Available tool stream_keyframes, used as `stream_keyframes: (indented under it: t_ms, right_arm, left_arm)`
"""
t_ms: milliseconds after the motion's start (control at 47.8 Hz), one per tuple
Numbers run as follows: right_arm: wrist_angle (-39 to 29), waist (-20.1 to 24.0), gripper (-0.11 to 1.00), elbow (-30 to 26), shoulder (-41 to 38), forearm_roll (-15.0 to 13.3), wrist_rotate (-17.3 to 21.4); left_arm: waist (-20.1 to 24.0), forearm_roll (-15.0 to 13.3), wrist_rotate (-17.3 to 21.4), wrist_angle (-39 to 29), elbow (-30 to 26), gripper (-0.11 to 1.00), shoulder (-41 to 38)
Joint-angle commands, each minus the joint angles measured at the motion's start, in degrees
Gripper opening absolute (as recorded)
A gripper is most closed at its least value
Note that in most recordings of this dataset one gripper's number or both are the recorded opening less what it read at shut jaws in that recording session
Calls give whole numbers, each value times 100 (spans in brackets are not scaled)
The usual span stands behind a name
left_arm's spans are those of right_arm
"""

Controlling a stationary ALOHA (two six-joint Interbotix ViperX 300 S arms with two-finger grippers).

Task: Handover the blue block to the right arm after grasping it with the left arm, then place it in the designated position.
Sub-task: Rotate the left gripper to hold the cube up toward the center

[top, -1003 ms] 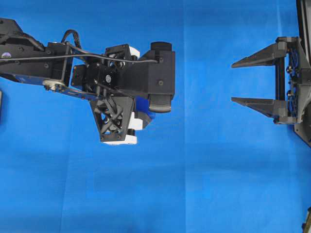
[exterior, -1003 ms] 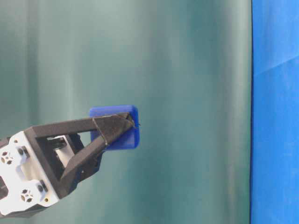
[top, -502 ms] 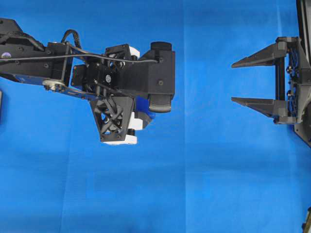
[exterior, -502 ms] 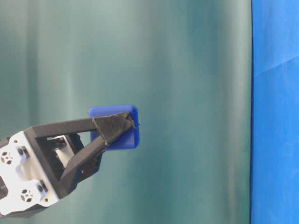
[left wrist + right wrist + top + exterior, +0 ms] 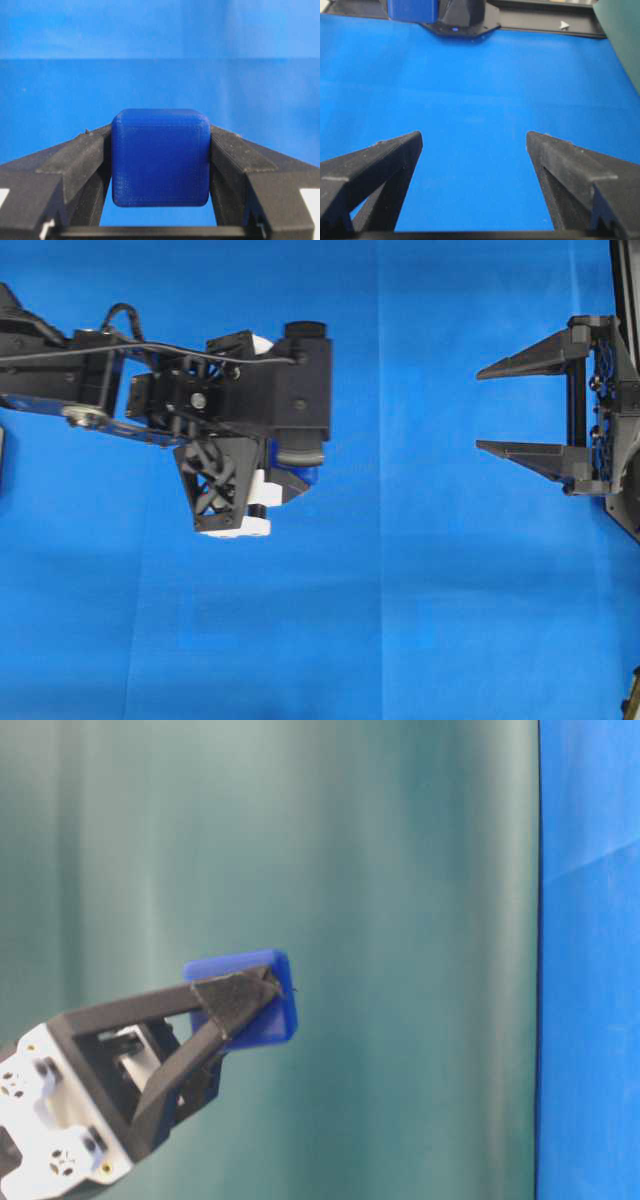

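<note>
Overhead view: my left tool (image 5: 285, 475) hangs over the blue cloth (image 5: 420, 620) that covers the desk, at about nine o'clock from the cloth's centre, with its fingers pointed downward and toward three o'clock. Its body hides most of the load from above; only a sliver of the blue block (image 5: 308, 476) shows at the tip.

Left wrist view: the blue block (image 5: 160, 157) sits squarely between the two black fingers (image 5: 75, 165), which pinch it on opposite flat faces. The face toward the camera stands clear, and the block juts beyond the fingertips. I judge this grip deliberate: holding the cube near the tips leaves exposed surface for the other arm to take.

Table-level view: the block (image 5: 250, 1005) is clear of the cloth, carried in the air with one corner tipped up, the finger (image 5: 235, 1000) crossing its near face.

My right tool (image 5: 480, 408) waits at three o'clock in the overhead view, well apart from the block, its jaws spread wide and holding nothing, tips pointing toward nine o'clock. In the right wrist view its fingers (image 5: 375, 165) frame bare cloth. I read this as a receiving pose: open mouth facing the oncoming block.

The grasp looks complete; the handover and placement are not yet done. The designated position is not identifiable in any view.
</note>
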State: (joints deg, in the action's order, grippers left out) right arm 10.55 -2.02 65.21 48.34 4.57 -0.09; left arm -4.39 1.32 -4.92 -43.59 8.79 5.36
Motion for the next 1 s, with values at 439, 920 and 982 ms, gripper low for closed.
stream_keyframes:
  t_ms: [439, 920, 982]
  right_arm:
    - [53, -18, 96, -167, -18, 0, 9]
    - [53, -18, 96, -167, -18, 0, 0]
    - [53, -18, 96, -167, -18, 0, 0]
  left_arm:
    - [-26, 9, -18, 3384, 1942, 49, 1318]
    - [-26, -18, 158, 5687, 2856, 49, 1380]
    - [-26, -18, 193, 5687, 2856, 49, 1380]
